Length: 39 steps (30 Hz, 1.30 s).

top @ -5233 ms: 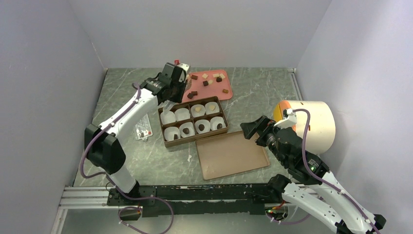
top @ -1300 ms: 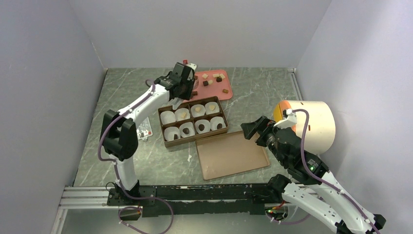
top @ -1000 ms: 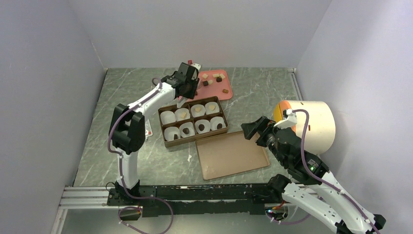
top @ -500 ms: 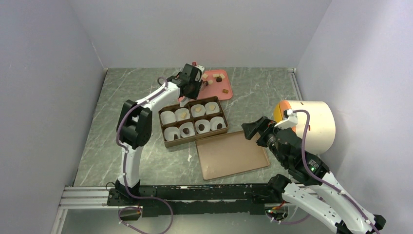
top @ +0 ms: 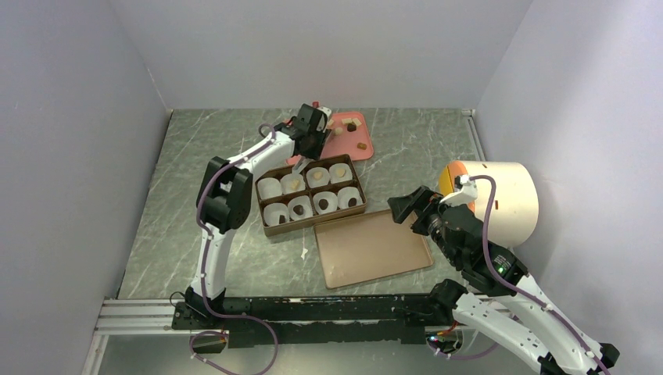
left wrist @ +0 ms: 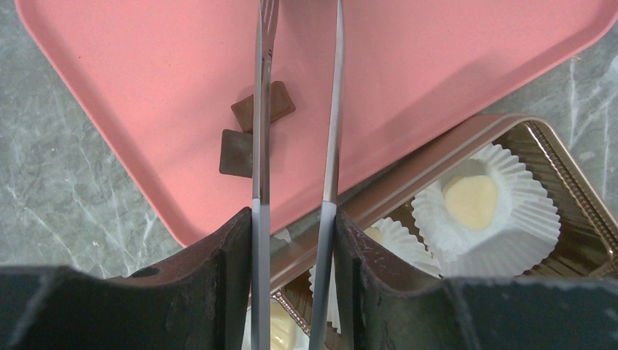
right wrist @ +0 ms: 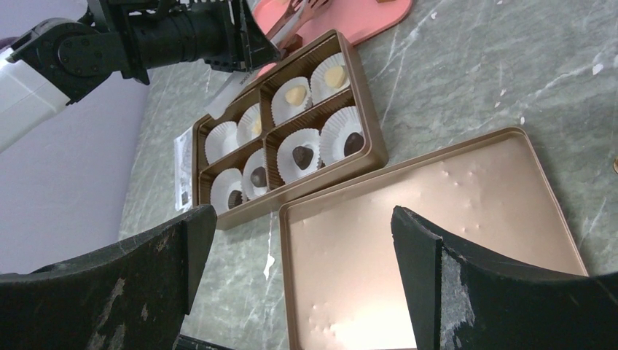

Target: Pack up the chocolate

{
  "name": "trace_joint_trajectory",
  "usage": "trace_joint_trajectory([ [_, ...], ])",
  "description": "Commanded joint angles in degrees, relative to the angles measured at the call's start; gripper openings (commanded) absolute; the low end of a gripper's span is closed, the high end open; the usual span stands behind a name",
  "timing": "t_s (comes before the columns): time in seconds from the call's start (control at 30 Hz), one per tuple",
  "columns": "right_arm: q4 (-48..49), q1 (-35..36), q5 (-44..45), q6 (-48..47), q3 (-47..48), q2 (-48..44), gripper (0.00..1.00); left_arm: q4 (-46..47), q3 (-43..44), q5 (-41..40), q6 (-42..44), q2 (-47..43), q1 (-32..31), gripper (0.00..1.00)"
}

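Left wrist view: my left gripper [left wrist: 299, 22], thin prongs spread and empty, hangs over the pink tray [left wrist: 452, 58]; two brown chocolate pieces [left wrist: 235, 153] lie under one prong, not between. I should sidestep to straddle one squarely, then close gently.

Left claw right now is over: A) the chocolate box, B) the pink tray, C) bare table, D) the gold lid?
B: the left wrist view shows the left claw open above the pink tray, with two brown chocolate chunks by one tine.
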Motion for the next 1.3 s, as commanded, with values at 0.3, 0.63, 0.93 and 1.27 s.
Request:
trace_joint_trajectory([
  [0.3,1.09,-0.04,1.78,-0.59,1.03,0.22,0.96,2.52,2.7,-0.05,1.12,1.14,-0.12,0.41],
  [0.63,0.89,-0.1,1.57,-0.27,0.86,-0.1,0.96,2.26,2.7,-0.22,1.09,-0.62,-0.18,0.3],
  [0.93,0.72,-0.03,1.35,0.16,0.51,-0.65,0.96,2.04,2.08,0.05,0.46,-2.97,-0.14,0.27],
  [1.27,0.38,-0.09,1.09,0.25,0.97,-0.79,0.96,1.16,1.78,0.54,-0.35,-4.21,-0.12,0.25],
])
